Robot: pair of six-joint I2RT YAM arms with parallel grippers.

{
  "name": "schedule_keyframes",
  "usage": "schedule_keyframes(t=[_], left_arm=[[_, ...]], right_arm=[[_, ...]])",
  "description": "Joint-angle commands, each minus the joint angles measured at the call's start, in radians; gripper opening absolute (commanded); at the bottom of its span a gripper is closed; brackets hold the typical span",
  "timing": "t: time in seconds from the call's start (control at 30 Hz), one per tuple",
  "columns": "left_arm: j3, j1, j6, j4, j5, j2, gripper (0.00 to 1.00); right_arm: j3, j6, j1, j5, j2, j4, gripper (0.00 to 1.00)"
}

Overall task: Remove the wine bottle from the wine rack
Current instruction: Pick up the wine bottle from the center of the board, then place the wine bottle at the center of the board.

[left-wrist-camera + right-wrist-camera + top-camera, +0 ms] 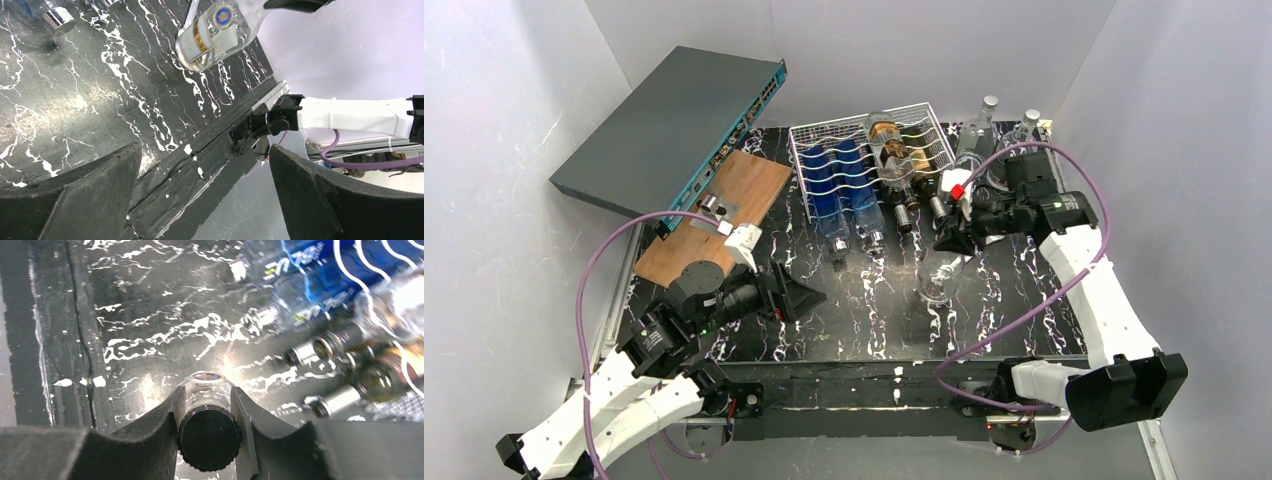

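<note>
R gripper [207,396] had the wine bottle [940,274] clamped by its neck; L gripper [204,147] hung open. I feared slick glass slipping, dropping onto the table [864,325].

The top camera looks down from behind the arms over the whole counter [864,330]. The left wrist camera skims low across it toward the right arm's base [262,131]. The right wrist camera peers closely past the right end effector [207,397]. All three catch the clear bottle [212,35].

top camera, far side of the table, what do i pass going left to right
grey network switch → blue bottles in the wine rack → brown bottles → upright clear bottles
</note>
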State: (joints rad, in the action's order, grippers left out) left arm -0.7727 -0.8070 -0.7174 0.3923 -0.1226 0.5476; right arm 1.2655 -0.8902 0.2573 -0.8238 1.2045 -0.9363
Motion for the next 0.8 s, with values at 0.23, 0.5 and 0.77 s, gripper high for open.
schedule_keyframes(t=[0.23,0.5,0.77], left_arm=[[0.003,0.004,0.024,0.033,0.009,-0.039,0.98],[0.024,0.003,0.038,0.036,0.006,-0.047,0.98],[0.05,0.003,0.039,0.024,0.003,-0.055,0.98]], right_arm=[[0.186,0.045,-0.191,0.076,0.003,0.075,0.01],[0.193,0.194,-0.406,0.167,0.059,0.305,0.01],[0.193,0.351,-0.588,0.202,0.142,0.528,0.01]])
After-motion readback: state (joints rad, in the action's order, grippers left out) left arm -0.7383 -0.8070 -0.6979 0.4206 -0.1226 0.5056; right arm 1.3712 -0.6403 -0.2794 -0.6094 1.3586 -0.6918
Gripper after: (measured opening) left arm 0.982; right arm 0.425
